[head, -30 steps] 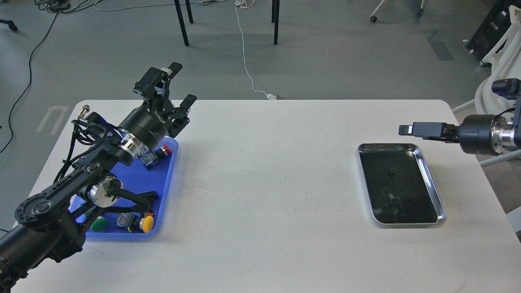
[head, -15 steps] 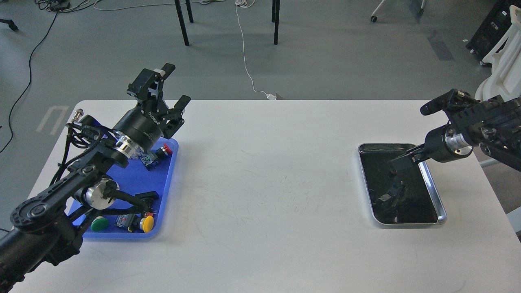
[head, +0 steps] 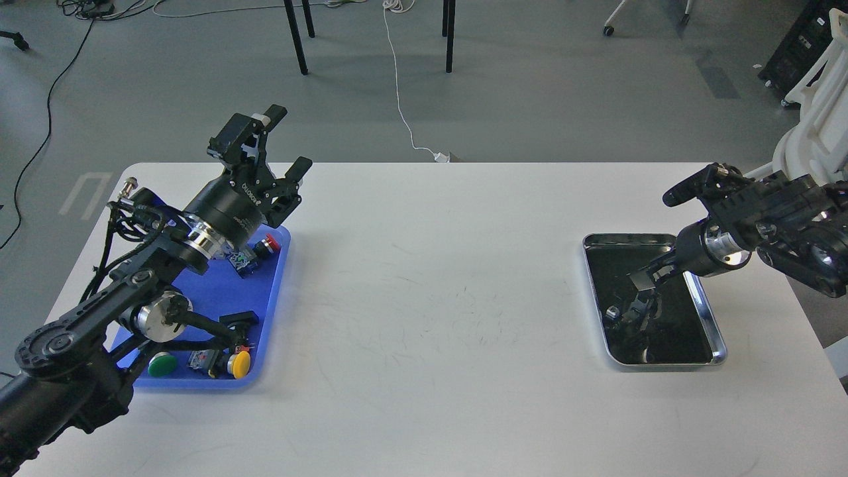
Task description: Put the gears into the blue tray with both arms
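The blue tray (head: 222, 291) lies at the table's left end, partly under my left arm. My left gripper (head: 286, 140) hangs above its far end, open, with nothing between its fingers. At the right, my right gripper (head: 635, 299) points down into the silver-rimmed dark metal tray (head: 707, 313), its fingers low over the tray floor. They are black against the black floor, so their spread is unreadable. The gears are too small and dark to pick out there; only a small pale round spot (head: 613, 311) shows beside the fingertips.
Push-button switches lie in the blue tray: a red-capped one (head: 267, 244) at the far end, a green one (head: 161, 364) and a yellow one (head: 238, 363) at the near end. White tabletop (head: 437, 298) stretches between the two trays.
My right arm has swung from hovering level beyond the metal tray down into it, fingertips now near the floor. The left gripper has barely shifted and stays open.
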Available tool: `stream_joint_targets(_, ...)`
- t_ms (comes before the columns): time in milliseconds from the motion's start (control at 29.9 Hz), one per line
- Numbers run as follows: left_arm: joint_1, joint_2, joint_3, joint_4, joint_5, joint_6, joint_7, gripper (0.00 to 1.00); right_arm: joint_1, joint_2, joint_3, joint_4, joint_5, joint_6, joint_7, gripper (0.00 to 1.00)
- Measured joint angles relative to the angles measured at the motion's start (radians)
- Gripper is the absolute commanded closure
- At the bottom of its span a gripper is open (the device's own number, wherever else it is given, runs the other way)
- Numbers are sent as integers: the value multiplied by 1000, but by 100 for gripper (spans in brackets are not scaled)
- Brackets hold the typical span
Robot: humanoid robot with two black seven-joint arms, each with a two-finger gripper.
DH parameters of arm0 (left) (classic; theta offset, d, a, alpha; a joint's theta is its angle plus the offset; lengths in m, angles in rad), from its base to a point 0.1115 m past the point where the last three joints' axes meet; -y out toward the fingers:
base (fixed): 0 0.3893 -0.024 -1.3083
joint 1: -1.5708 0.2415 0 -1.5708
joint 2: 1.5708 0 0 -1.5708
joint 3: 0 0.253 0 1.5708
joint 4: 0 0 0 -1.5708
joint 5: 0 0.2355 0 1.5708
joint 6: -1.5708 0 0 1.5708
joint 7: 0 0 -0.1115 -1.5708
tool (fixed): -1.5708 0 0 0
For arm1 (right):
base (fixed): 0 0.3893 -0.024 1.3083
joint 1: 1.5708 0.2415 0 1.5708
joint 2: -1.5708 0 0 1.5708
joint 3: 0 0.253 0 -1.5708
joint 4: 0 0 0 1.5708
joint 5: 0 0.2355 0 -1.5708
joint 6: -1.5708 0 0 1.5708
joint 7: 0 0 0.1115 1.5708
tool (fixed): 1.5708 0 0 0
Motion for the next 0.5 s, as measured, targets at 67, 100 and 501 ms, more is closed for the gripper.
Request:
stream_joint_targets(67,0,1,0,0,0,0,0,2,-5,7,1,-6,1,0,0,34)
stream_joint_targets(100,0,1,0,0,0,0,0,2,-6,10,1,-8,3,-1,0,34)
stream_joint_targets(501,2,3,-5,0,-3,0,-3,2,-13,27,2,-30,9,-9,0,46)
